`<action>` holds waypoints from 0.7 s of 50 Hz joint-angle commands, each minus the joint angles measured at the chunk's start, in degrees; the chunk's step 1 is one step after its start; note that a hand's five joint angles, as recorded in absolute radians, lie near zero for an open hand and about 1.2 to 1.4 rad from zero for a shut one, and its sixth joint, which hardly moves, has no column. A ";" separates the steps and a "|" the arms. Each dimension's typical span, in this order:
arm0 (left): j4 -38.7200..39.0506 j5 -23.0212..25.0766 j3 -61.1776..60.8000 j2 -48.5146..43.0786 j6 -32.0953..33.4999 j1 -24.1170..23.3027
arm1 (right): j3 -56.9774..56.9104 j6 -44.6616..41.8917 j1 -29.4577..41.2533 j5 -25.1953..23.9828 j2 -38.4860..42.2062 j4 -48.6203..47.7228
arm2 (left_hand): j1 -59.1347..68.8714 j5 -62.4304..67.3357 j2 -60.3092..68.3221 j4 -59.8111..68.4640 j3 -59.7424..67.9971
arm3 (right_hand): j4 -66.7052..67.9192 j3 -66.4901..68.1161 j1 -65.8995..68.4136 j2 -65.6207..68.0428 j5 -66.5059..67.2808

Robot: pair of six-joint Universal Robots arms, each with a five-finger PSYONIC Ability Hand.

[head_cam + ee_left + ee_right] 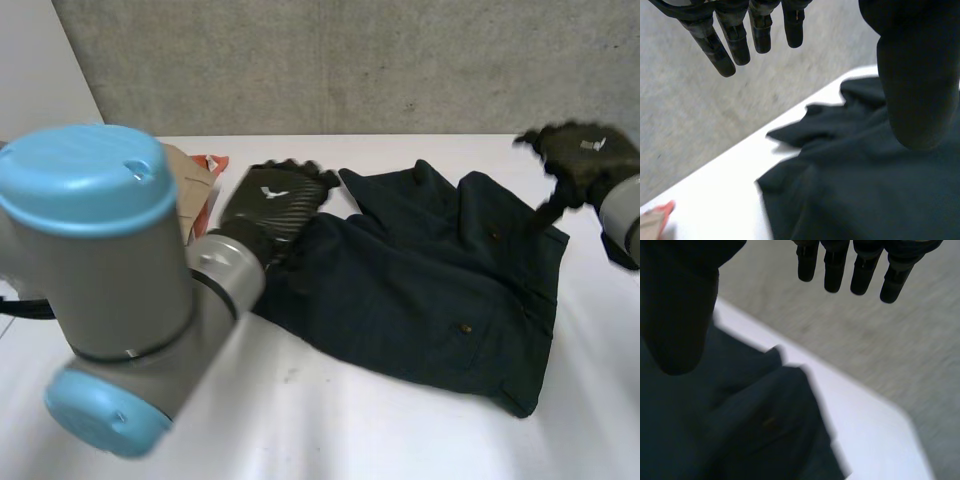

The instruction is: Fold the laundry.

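Desk [300, 420]: the middle is taken up by a dark garment [430, 290]; the near strip before it is left bare. A narrower bare strip behind is closed off by the grey wall [350, 60]. At far left a tan and orange item [197, 185] is set beside the left robot hand [275, 200]. Bare desk is seen right of the garment, near the right robot hand [582, 152].

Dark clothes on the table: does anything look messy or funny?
A bit messy. The dark garment lies slanted on the table, and its far edge is bunched into uneven peaks instead of lying flat. Nothing looks torn or spilled.
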 commanded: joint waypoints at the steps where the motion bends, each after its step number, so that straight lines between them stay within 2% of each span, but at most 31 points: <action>1: -0.20 10.64 -2.91 -5.20 9.74 9.67 | 7.81 -2.30 3.95 0.22 -5.76 17.60 | 6.59 4.73 5.90 6.05 5.47 | 7.94 7.81 8.04 7.80 7.43; 4: -0.73 14.00 -2.74 -8.28 13.27 11.52 | 12.22 -3.62 4.65 0.39 -6.46 18.24 | 6.94 5.08 6.25 6.40 5.83 | 9.29 9.17 9.40 9.16 8.78; 8: -1.69 17.52 -1.86 -12.77 16.96 12.85 | 20.12 -5.38 6.85 1.10 -6.73 11.49 | 6.95 5.08 6.25 6.41 5.83 | 9.80 9.68 9.91 9.67 9.29; 9: -1.70 17.79 -1.42 -14.34 18.19 12.93 | 23.19 -5.82 7.55 1.79 -6.82 6.86 | 7.11 5.25 6.42 6.57 6.00 | 10.47 10.35 10.57 10.33 9.96; 15: 0.41 16.13 1.83 -19.36 18.73 12.67 | 31.99 -7.41 10.10 6.45 -5.77 -11.78 | 14.15 12.29 13.46 13.61 13.04 | 21.04 20.92 21.15 20.90 20.53; 19: 1.20 14.89 2.89 -20.68 18.38 12.23 | 34.02 -7.93 10.89 7.86 -3.84 -18.13 | 19.53 17.67 18.84 18.99 18.42 | 25.41 25.29 25.52 25.28 24.90; 21: 1.21 14.63 3.15 -20.95 18.20 12.06 | 34.38 -7.93 10.99 8.22 -3.57 -18.32 | 24.75 22.88 24.05 24.21 23.63 | 37.83 37.70 37.93 37.69 37.32; 23: 1.38 14.54 3.33 -21.13 17.94 11.53 | 34.47 -7.59 10.72 8.30 -3.91 -18.59 | 30.46 28.60 29.77 29.92 29.35 | 64.85 64.73 64.95 64.71 64.34; 29: 2.52 14.19 3.59 -22.18 18.38 10.30 | 34.03 -7.58 10.72 7.25 -6.81 -18.41 | 28.98 27.12 28.29 28.44 27.87 | 65.00 64.88 65.10 64.86 64.49; 32: 3.57 13.66 4.03 -22.97 18.90 9.60 | 33.41 -7.50 12.21 6.64 -8.57 -18.32 | 32.32 30.46 31.63 31.78 31.21 | 65.00 64.88 65.10 64.86 64.49; 33: 3.75 13.49 4.21 -23.15 18.99 9.51 | 33.15 -7.49 12.56 6.81 -9.01 -18.24 | 36.01 34.15 35.32 35.47 34.89 | 65.00 64.88 65.10 64.86 64.49; 35: 4.10 12.52 4.73 -23.32 19.25 9.33 | 32.19 -7.23 13.18 6.55 -10.50 -17.71 | 55.47 53.61 54.78 54.93 54.36 | 65.00 64.88 65.10 64.86 64.49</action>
